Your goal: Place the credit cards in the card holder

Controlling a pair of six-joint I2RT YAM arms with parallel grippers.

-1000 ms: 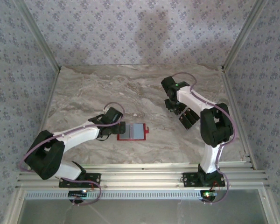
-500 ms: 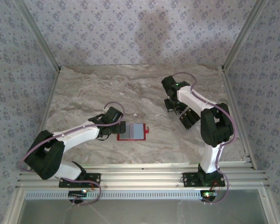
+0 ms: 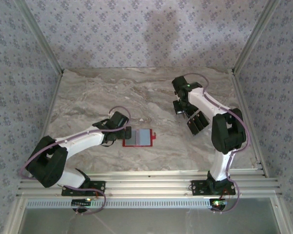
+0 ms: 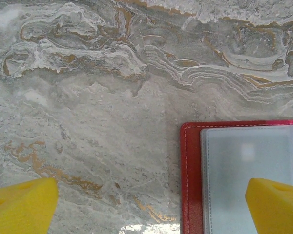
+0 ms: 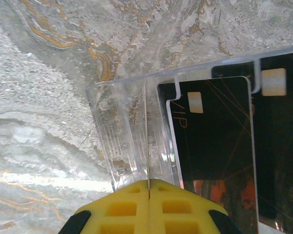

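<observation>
Claws counted: two. Left claw [image 4: 147,204] spread wide, grasping nothing, one fingertip over bare counter [image 4: 88,122], the other over the grey inside of the single red card holder [image 4: 190,175], lying open just right of it. Right claw [image 5: 148,197] clenched, thin edge-on line between pads, unidentifiable; three dark credit cards [image 5: 212,136] in one clear tray [image 5: 122,136] just beyond its tips.

white arms [image 3: 83,140], black joints [image 3: 45,166], yellow fingers [image 4: 20,207]

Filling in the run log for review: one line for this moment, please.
left tool: open, over card holder edge | right tool: shut, at clear tray | cards: in tray | holder: open on table
</observation>
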